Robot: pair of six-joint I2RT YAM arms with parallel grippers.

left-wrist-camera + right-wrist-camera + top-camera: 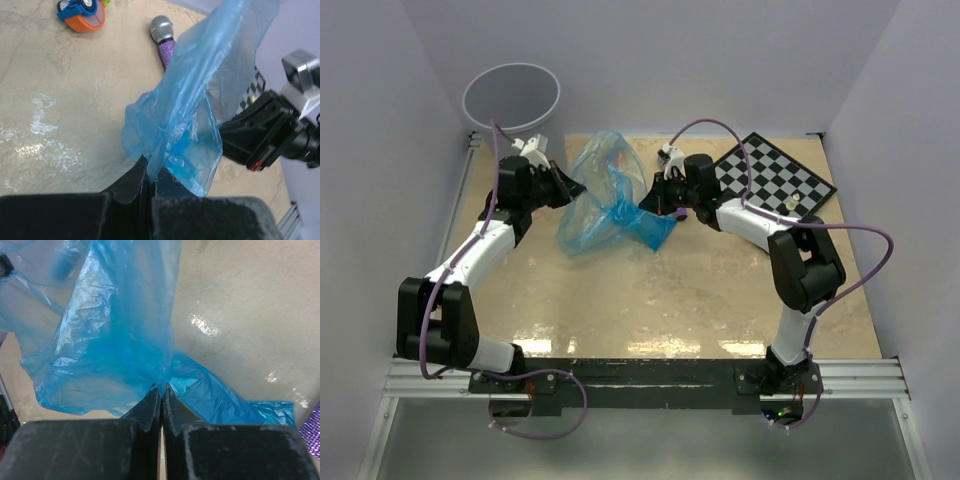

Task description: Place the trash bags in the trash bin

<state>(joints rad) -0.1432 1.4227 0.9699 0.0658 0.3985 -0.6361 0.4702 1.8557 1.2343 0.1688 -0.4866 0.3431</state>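
A wide floppy blue trash bag [608, 195] hangs stretched between my two grippers above the table's far middle. My left gripper [567, 186] is shut on its left edge; in the left wrist view the film [192, 107] runs up from the pinched jaws [149, 172]. My right gripper [653, 203] is shut on its right side; in the right wrist view the film [120, 335] bunches at the closed jaws [161, 389]. The round grey trash bin [510, 97] stands at the far left corner, behind my left gripper.
A checkerboard [775, 177] lies at the far right. A purple glittery microphone [164, 40] and an orange-and-blue toy [82, 14] lie on the table beyond the bag in the left wrist view. Walls close in the left, back and right.
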